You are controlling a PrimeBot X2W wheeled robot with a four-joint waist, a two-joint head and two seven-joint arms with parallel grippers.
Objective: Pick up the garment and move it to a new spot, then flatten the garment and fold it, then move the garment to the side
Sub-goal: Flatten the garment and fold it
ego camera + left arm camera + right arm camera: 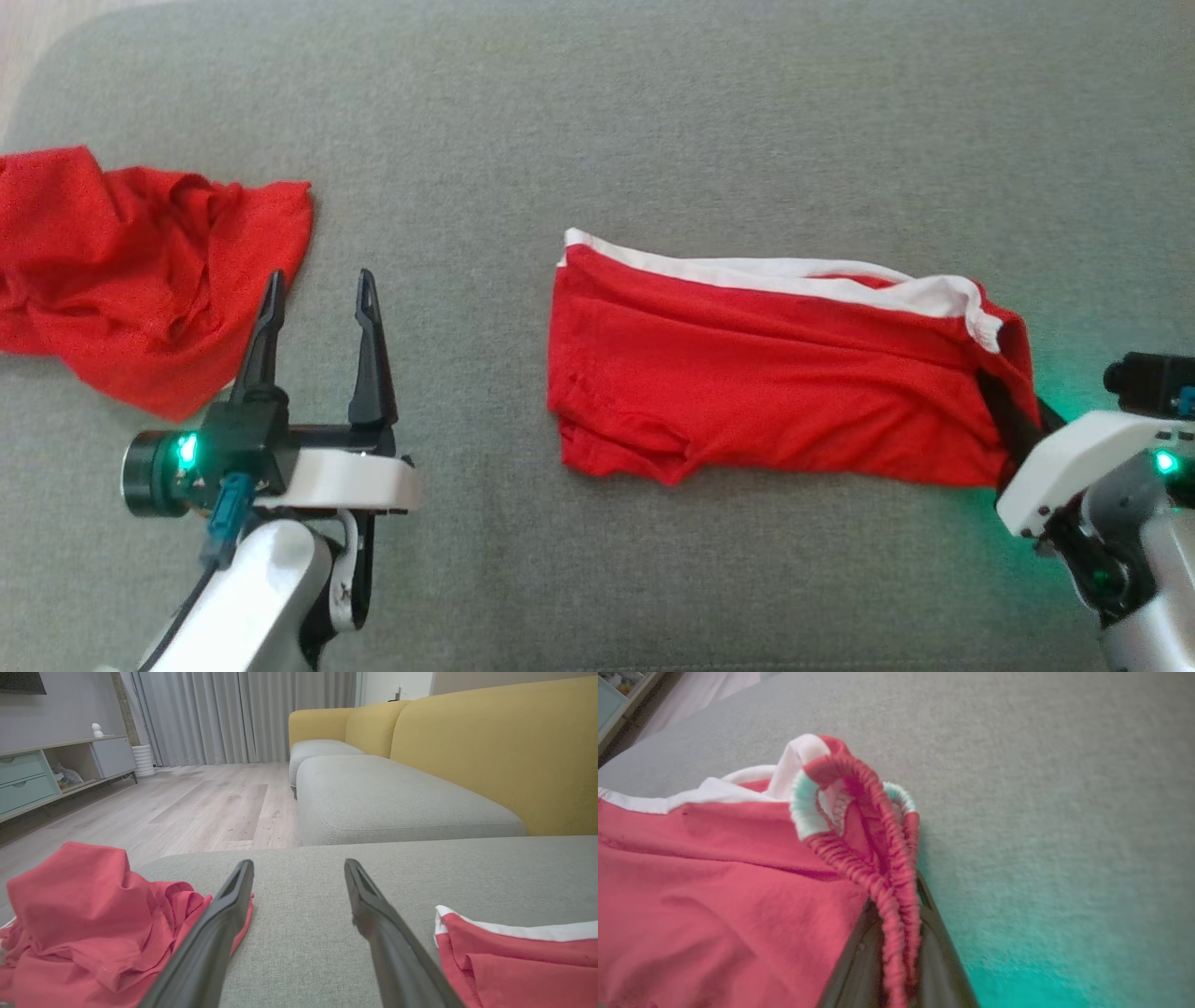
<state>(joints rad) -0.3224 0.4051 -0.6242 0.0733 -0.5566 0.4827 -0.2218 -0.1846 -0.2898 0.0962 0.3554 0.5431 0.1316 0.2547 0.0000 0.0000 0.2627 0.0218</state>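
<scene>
Right tool (1006, 418), near right: jaws pinched shut on the gathered waistband (878, 877) of the red shorts (766, 373). Left tool (319, 280), near left: wide open, holding nothing, tips just beside a crumpled red cloth (140, 271).

Shorts lie folded at mid-right of the grey sofa seat (597, 112), white trim (747, 275) along the far edge.

Reads as the next fold. It is a hold at one end, so lift that end and lay it over the other half; the free tool at the other end would steady it.

Right wrist view gives the elastic ridge squeezed between the fingers — from the head camera, cloth covers that spot. Left wrist view adds the room beyond — wooden floor (210, 802), yellow backrest (490, 751).
</scene>
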